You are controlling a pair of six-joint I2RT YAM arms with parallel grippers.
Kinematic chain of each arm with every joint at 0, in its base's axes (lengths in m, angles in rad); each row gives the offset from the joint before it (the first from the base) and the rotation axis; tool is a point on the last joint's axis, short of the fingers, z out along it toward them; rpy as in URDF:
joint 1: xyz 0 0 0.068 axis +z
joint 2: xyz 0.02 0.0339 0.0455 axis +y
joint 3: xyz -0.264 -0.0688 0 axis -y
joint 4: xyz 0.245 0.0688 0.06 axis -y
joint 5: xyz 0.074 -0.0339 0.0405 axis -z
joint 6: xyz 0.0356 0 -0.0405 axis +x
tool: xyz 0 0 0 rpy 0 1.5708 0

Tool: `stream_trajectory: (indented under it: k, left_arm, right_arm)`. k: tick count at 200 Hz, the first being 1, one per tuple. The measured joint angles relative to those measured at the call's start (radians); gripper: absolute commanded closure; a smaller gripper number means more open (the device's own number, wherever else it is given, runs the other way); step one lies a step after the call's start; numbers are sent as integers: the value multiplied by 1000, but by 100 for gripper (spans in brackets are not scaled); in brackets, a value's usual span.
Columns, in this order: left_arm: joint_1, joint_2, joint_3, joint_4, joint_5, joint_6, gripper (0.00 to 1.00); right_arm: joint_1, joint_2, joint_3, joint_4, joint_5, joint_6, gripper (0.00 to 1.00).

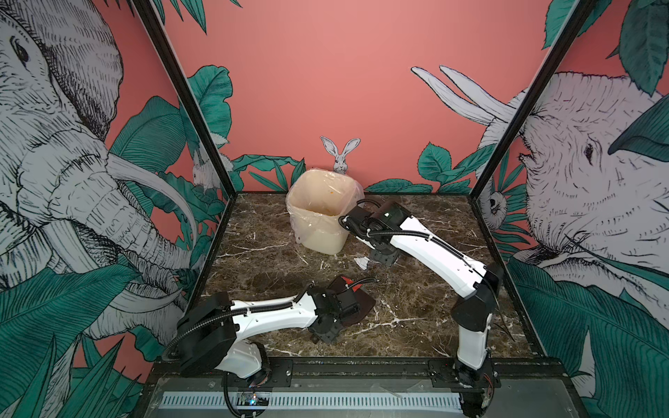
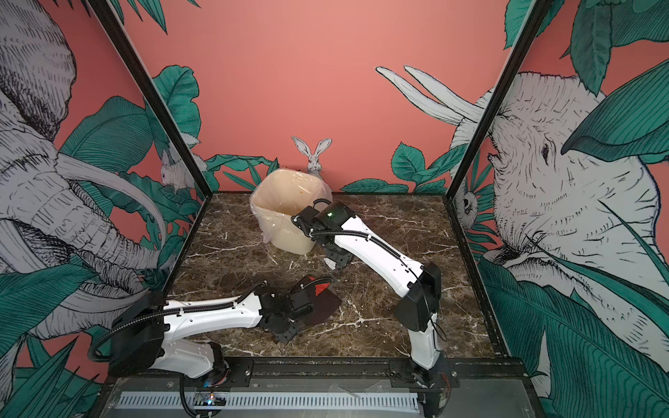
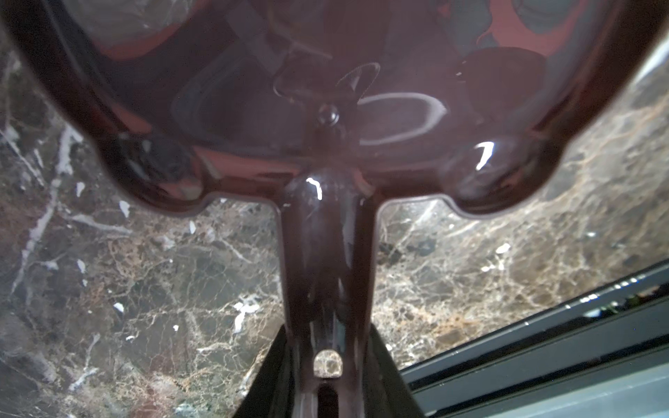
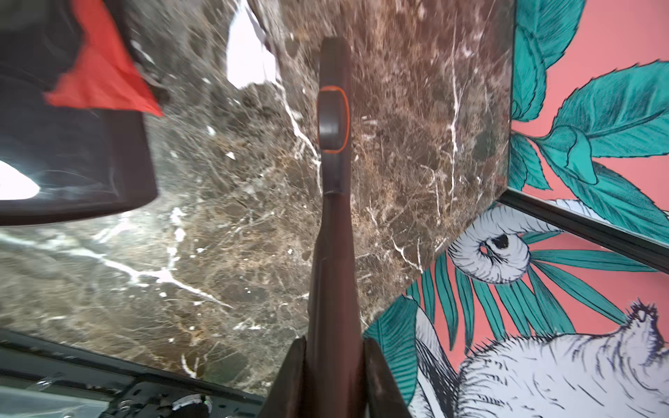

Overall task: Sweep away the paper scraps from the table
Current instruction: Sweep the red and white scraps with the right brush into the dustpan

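Near the front-middle of the bench [image 1: 416,325] my left claw [image 3: 327,362] is clenched on the stem of the dustpan [image 1: 356,302]. The pan's mouth faces the rear, prob. so it can catch whatever gets pushed at it. A red scrap [image 1: 348,281] lies at the pan's far lip, so that one looks caught. A white scrap [image 1: 362,262] sits loose on the marble between the pan and the bin [image 1: 322,213], just beside my right claw [image 4: 333,362]. That claw is clamped on a brush handle [image 4: 331,181], the dark one w/ an orange ring (bristles I can't make out, the arm hides them from above). I'd guess it is held there to drag the white bit toward the pan. No other paper scraps show on the bench. I can't tell whether the pan's edge touches the bench. Pose, L arm: it runs low and approx. level from its base at the front-left corner, forearm aimed at the middle, wrist turned so the pan sits flat-ish. R arm: it rises steeply from the front-right base to a high elbow. From there the forearm slopes down toward the bin, wrist bent over so the claw points at the marble by the bin's foot.
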Motion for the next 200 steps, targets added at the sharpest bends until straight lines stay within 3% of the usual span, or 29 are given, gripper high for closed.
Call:
stream_trajectory:
  k: [40, 82, 133, 200]
  left_arm:
    - [0, 1, -1, 1, 2, 0, 100]
    - [9, 2, -5, 3, 15, 4, 100]
    - [51, 2, -6, 11, 46, 27, 100]
    - [61, 3, -16, 15, 71, 40, 100]
  right_arm:
    - [1, 88, 0, 44, 17, -26, 100]
    - [14, 88, 19, 69, -8, -40, 100]
    - [79, 106, 114, 18, -93, -47, 100]
    - [150, 95, 122, -32, -215, -27, 100]
